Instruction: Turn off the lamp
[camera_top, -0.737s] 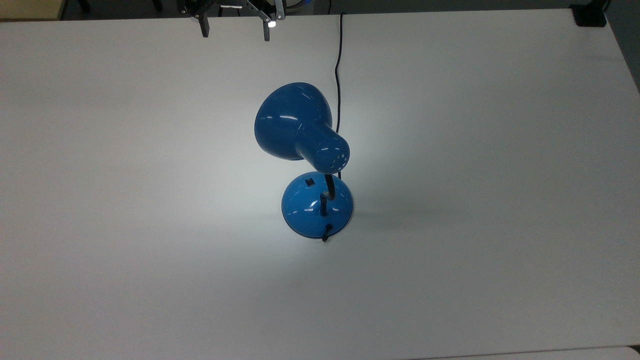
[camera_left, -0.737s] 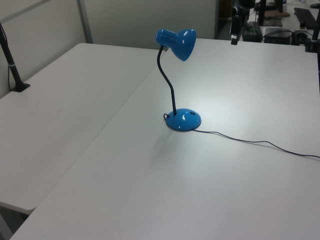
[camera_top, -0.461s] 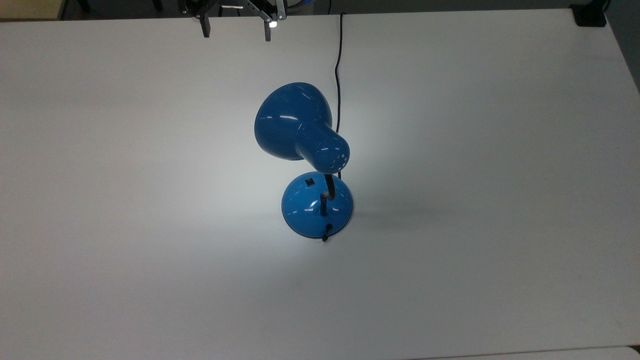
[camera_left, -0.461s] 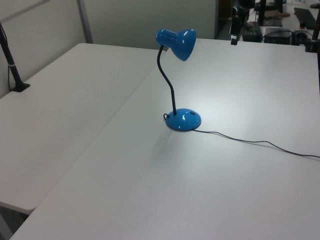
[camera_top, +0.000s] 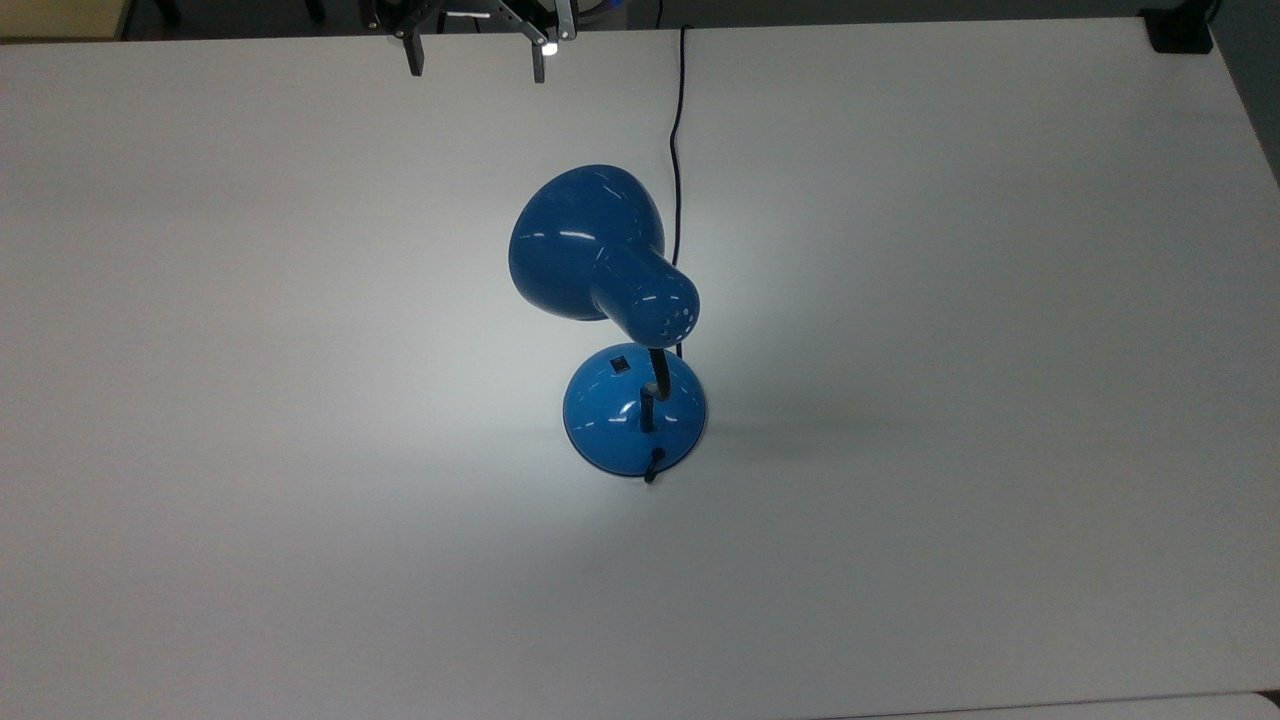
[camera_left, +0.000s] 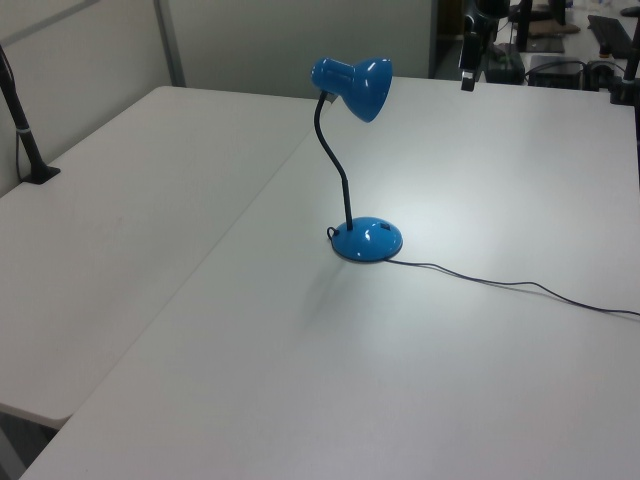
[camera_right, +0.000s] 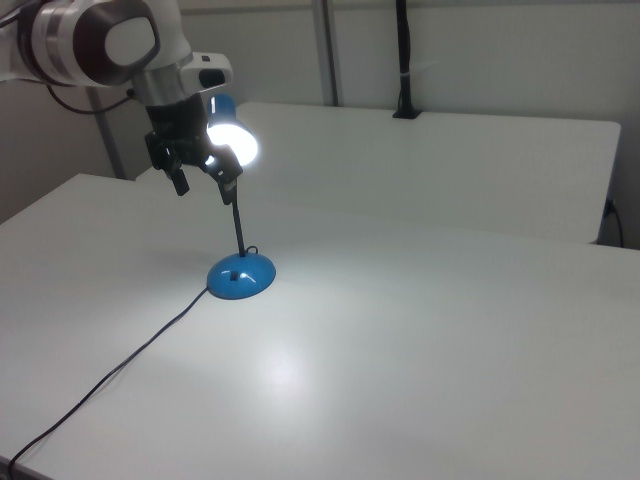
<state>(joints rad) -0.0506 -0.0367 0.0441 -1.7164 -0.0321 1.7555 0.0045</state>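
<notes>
- At the table's (camera_top: 1000, 400) far edge in the top view, your gripper (camera_top: 476, 62) hangs open, well apart from the lit lamp (camera_top: 600, 255).
- You are at the approach step; next, lower a fingertip onto the base's switch (camera_top: 621, 364).

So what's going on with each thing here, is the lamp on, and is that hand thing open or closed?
lamp: on, standing upright on its base, casting a bright pool on the table.
switch: on the lamp's base, untouched; position too small to tell.
cord: lying loose across the table.
hand: open, holding nothing, well apart from the lamp.
</notes>
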